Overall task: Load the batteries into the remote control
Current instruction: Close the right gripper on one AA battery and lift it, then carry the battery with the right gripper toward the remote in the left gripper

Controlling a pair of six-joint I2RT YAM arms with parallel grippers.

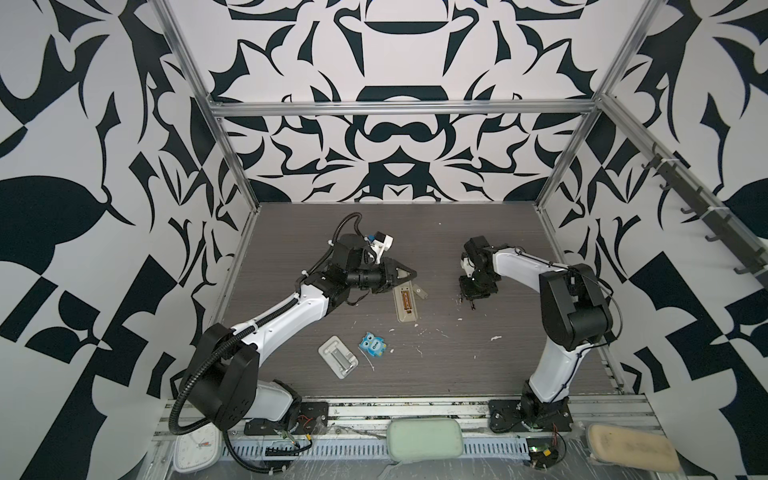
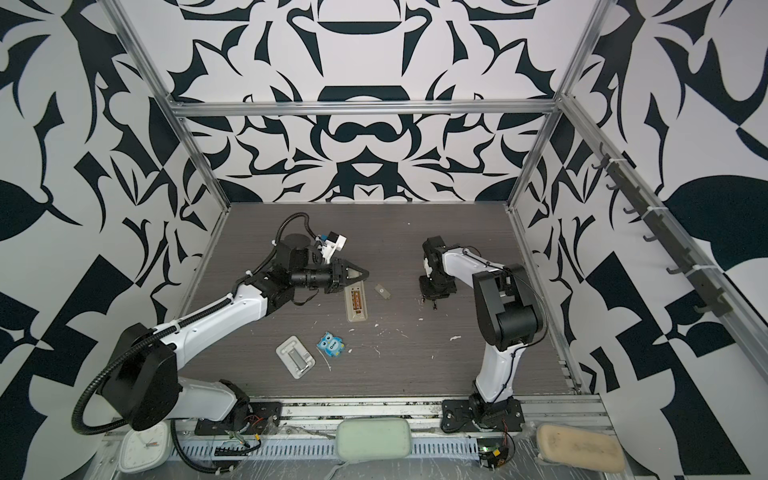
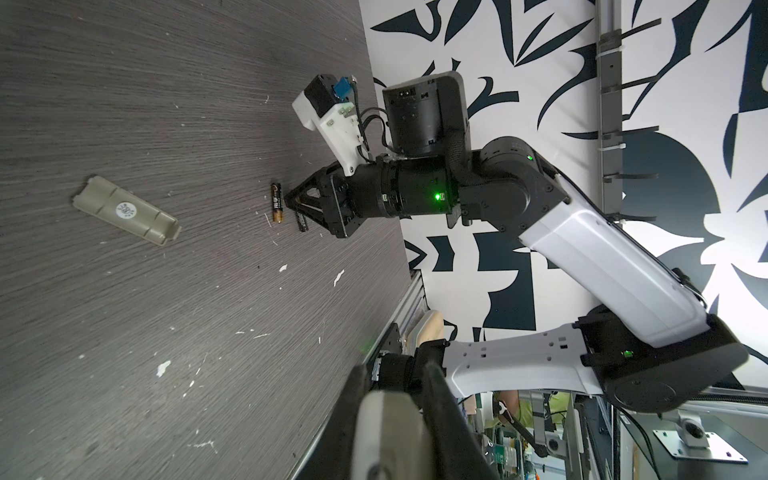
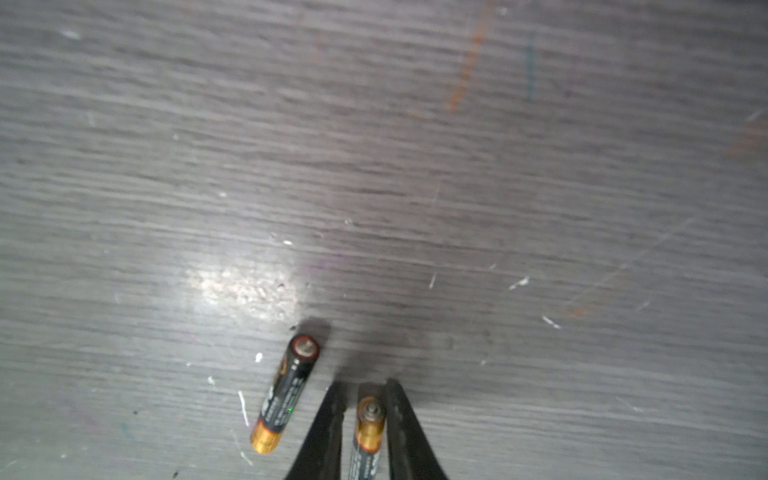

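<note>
Fingers (image 3: 451,428) of the left gripper (image 1: 412,274) are clamping something pale. One remote control (image 1: 405,306) is held back-up off the table at its tip, bay open, with one loose cover (image 1: 420,292) on the table below. Two batteries (image 4: 286,392) are lying on the table (image 4: 415,166) further right. One is free; the other (image 4: 369,428) is sitting between the right gripper (image 4: 365,384) jaws, squeeze unconfirmed. Judging them light, rigid, slick, roll-prone; pinching mid-body looks safest.

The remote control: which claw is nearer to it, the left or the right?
Left. The left claw is at the far end of the remote control; the right claw is apart, to its right, with a battery between its jaws.
</note>
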